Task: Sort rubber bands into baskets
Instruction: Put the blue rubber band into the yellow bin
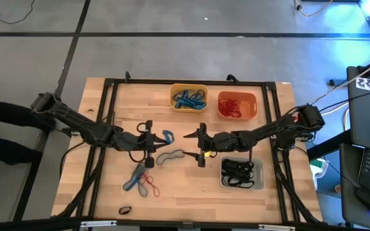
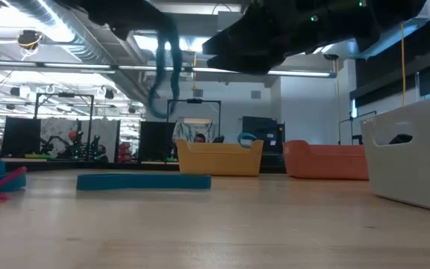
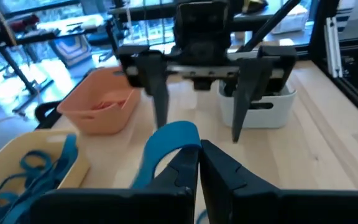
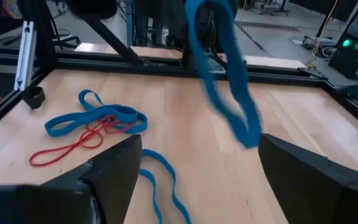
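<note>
My left gripper is shut on a blue rubber band above the table's middle. The band hangs as a long loop in front of my right gripper, which faces the left one. The right gripper is open, its fingers spread wide and touching nothing. At the far edge a yellow basket holds blue bands and an orange basket holds red ones. A pale grey basket at the near right holds black ones. My left gripper pinches the blue band between its two shut fingers at one end of the loop. The fingers come nearly level from the table's left. The band arches over the fingertips and hangs slack below them, clear of the table.
Loose bands lie flat on the table: a pale blue one just near of the grippers, a blue one and a red one at the near left, and a black one by the near edge. A black frame borders the tabletop.
</note>
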Controlling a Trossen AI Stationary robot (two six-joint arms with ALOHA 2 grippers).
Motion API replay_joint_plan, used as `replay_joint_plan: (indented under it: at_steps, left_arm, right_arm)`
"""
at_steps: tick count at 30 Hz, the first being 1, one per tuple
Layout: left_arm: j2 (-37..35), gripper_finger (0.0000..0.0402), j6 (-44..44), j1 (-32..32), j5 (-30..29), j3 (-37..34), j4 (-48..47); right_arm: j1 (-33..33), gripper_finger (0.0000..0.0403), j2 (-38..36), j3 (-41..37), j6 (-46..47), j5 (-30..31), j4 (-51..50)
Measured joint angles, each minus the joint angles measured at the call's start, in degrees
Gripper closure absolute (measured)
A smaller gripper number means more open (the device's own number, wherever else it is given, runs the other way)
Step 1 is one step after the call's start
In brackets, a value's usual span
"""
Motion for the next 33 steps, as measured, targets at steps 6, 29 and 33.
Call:
replay_joint_plan:
  at_steps: [6, 29, 33]
  left_arm:
    - [6.63, 0.0391, 3.79, 1.14, 4.84, -0.05, 11.05]
    - [16.47, 0.0391, 7.93, 2.10, 13.53, 0.30, 23.67]
    - [16.44, 0.0390, 4.40, 2.15, 13.53, 0.30, 23.77]
  right_arm:
    - [0.02, 0.0081, 2.41, 0.00, -0.01, -0.92, 4.36]
    - [0.04, 0.0387, 4.23, 0.02, -4.25, -10.93, 4.59]
    - [0.04, 0.0369, 4.26, 0.07, -4.43, -8.80, 3.00]
